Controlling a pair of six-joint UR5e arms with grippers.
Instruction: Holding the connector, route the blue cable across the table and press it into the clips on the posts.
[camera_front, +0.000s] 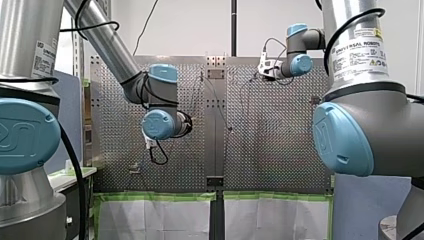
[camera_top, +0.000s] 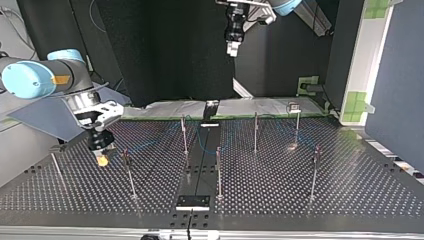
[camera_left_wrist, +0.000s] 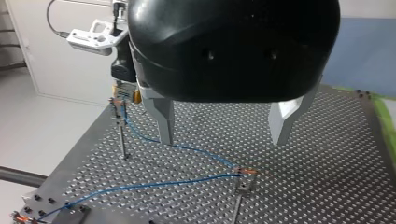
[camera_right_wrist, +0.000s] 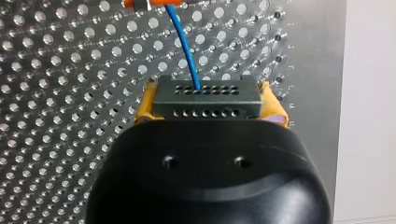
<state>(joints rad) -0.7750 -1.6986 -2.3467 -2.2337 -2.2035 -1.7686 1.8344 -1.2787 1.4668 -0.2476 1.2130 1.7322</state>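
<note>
Pinching the connector (camera_right_wrist: 207, 96), my right gripper (camera_right_wrist: 208, 103) holds the blue cable (camera_right_wrist: 185, 43).

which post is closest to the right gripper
In the left wrist view, the post just below my right gripper, by the table's edge. The other clipped post stands well apart, down the blue cable.

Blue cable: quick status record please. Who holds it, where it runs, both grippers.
connector: dark block, clamped between the yellow pads of my right gripper
blue cable: leaves the connector and runs to an orange clip just ahead
routing: in the left wrist view the cable passes through a post clip, then trails toward a corner of the table
left gripper: open, empty, held above the table
</note>
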